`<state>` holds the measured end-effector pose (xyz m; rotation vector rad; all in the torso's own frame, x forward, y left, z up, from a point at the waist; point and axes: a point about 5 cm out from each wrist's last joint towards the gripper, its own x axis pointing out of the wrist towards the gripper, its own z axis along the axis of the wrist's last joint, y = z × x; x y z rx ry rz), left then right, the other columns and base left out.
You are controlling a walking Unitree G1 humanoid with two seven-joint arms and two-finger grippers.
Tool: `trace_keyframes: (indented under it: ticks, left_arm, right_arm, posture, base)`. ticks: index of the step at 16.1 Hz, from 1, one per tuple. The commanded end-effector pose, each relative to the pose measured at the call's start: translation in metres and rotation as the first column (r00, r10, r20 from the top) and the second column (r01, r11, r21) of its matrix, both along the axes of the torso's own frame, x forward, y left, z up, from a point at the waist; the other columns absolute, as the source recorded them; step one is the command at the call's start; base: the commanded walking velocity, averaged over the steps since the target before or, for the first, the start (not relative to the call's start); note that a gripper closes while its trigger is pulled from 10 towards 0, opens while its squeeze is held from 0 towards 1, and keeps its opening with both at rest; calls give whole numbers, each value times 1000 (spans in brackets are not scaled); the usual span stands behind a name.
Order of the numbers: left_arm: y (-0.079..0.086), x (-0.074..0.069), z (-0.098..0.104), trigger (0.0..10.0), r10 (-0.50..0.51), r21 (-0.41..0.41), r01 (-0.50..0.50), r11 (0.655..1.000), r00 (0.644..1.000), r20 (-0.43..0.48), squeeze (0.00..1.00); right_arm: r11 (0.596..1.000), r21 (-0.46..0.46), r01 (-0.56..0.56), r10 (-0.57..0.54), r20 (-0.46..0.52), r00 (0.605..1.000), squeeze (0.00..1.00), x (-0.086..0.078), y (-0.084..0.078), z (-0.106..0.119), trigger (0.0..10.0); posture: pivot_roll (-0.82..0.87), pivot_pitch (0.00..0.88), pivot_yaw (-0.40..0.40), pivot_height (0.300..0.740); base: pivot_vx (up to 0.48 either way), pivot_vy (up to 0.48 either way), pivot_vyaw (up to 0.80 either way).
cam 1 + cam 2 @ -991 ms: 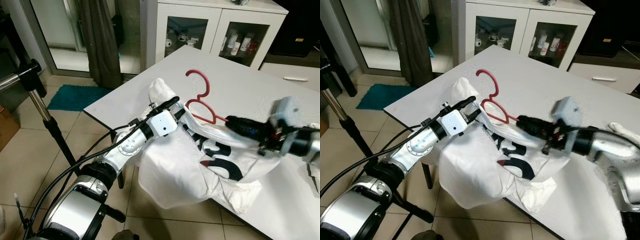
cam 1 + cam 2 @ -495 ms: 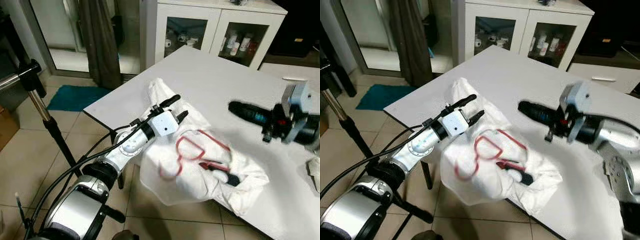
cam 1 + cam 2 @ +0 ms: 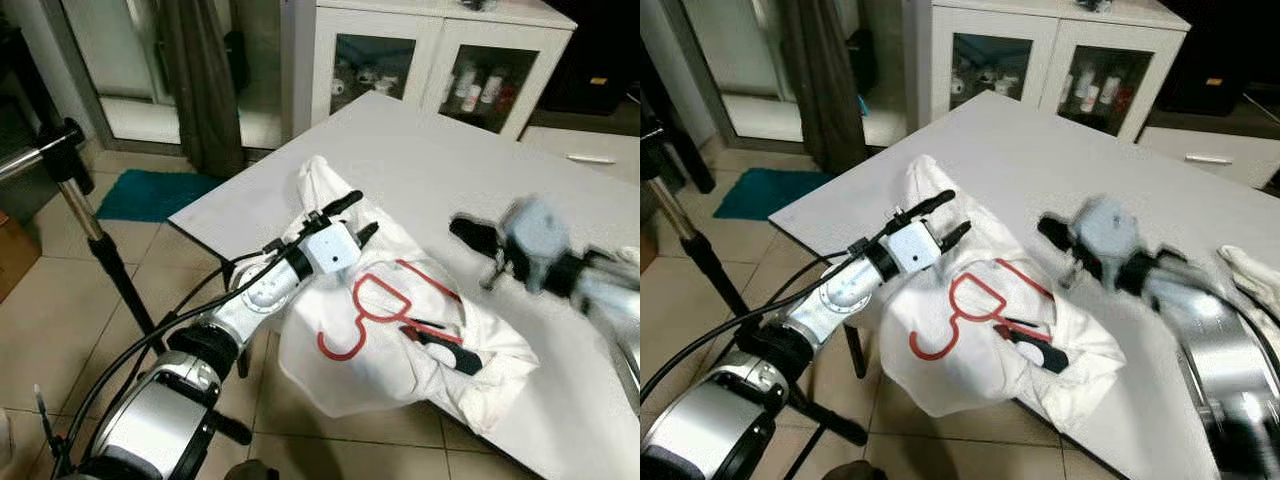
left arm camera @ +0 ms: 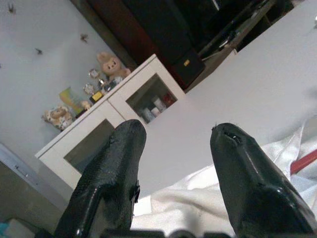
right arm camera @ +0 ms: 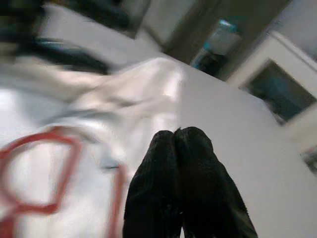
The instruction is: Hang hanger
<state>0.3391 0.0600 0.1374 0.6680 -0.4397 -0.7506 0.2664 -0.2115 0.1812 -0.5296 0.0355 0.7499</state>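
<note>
— Silver pole (image 3: 75, 195) with a black clamp stands on the tiled floor at far left, a teal rug (image 3: 148, 193) lying behind it. What comes next?

— The left arm, reaching up from the lower left. The left gripper (image 3: 352, 217) sits above the near corner of the white table (image 3: 430, 160), over the bunched white garment (image 3: 395, 340). Its two black fingers (image 4: 113, 173) are spread well apart with nothing between them; the left wrist view shows bare table and a fold of white cloth in the gap.

— And the hanger?

— The red hanger (image 3: 378, 312) lies flat on top of the garment, just right of and below the left gripper, not touching it. Its hook curls toward the table's near edge. Part of its frame is tucked into the cloth, beside a black printed patch on the fabric. The garment itself hangs partly over the table edge.

— Further right?

— The right gripper (image 3: 1051, 229) hovers above the table past the garment, blurred in the head views. In the right wrist view its fingertips (image 5: 174, 148) are pressed together, with nothing caught between them, and the hanger's red wire shows on the white cloth apart from them.

— Anything behind?

— A white cabinet (image 3: 430, 50) with glass doors stands beyond the table, small bottles on its shelves. A dark curtain (image 3: 200, 80) hangs to its left.
</note>
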Motion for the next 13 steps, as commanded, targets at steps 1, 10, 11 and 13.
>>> trace_keyframes:
  ticks: [1,10,11,13]
  left_arm:
    - [0,0,2,10000,-5,1,5,1000,1000,4,0]
    - [-5,-5,-2,10000,-44,1,44,999,999,-11,0]
    - [-5,-5,-2,10000,-42,-1,42,999,999,-11,0]
    - [-4,-5,-2,10000,-39,-2,39,999,999,-10,0]
  right_arm:
    - [995,0,-96,96,-25,995,475,-14,10,1,10000]
    - [998,-57,-14,15,18,1000,0,-4,50,-46,10000]
    - [998,-63,-13,13,4,1000,0,-1,53,-48,10000]
    - [997,-70,-26,24,-24,999,1000,1,55,-53,10000]
  posture:
    - [-1,0,-31,723]
    - [-3,2,-19,723]
    - [6,3,-24,723]
    - [13,2,-29,723]
  base:
    - [0,0,0]
    - [0,0,0]
    - [0,0,0]
    - [0,0,0]
